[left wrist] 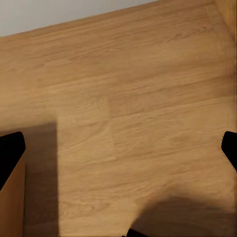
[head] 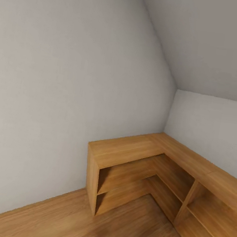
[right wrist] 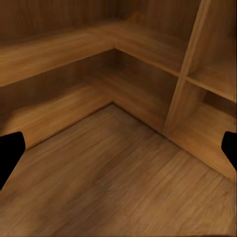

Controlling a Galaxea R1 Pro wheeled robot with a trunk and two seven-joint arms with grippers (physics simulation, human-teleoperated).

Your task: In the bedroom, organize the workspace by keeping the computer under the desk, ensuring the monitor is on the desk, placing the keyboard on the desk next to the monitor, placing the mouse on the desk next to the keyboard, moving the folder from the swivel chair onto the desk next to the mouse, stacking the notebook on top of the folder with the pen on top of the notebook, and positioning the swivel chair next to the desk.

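Note:
I face a corner of the bedroom with grey walls and a sloped ceiling; the computer, monitor, keyboard, mouse, folder, notebook, pen, swivel chair and desk are out of view. My left gripper (left wrist: pixel 118 155) hangs open over bare wood floor, its black fingertips (left wrist: pixel 10 153) far apart with nothing between them. My right gripper (right wrist: pixel 118 153) is open too, its fingertips (right wrist: pixel 10 153) wide apart, pointing at the floor in front of the low shelves.
A low L-shaped light wooden shelf unit (head: pixel 129 150) with open compartments fills the corner, running along the right wall (head: pixel 216 125). Light wood floor (head: pixel 79 226) spreads in front of it. The shelf compartments (right wrist: pixel 148 89) look bare.

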